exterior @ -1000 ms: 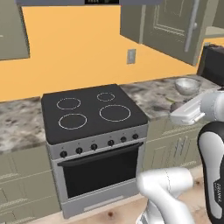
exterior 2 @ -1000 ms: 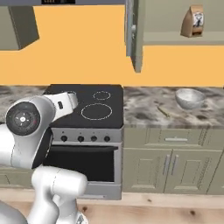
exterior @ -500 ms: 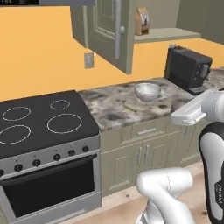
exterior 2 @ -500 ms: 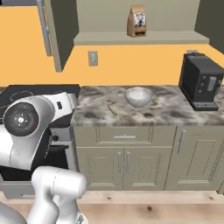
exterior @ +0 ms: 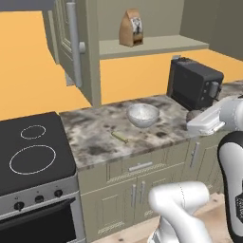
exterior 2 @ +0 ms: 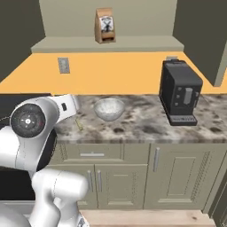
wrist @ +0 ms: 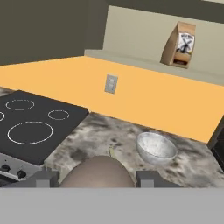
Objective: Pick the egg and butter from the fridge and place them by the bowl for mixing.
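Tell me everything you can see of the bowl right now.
The bowl is round, shallow and shiny silver-grey, metal by its look, upright and apparently empty. It sits on the marbled counter, between the stove and the black coffee machine, below the shelf with the brown bag. Nothing touches it; a thin yellowish stick lies apart nearby.

No readable text; the brown bag's (exterior 2: 105, 25) label is too blurred.

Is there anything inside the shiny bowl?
The bowl looks empty: in the hand view its bare silver inside shows. Its near wall hides a little of the bottom. The egg sits between the end effector fingers, not in it.
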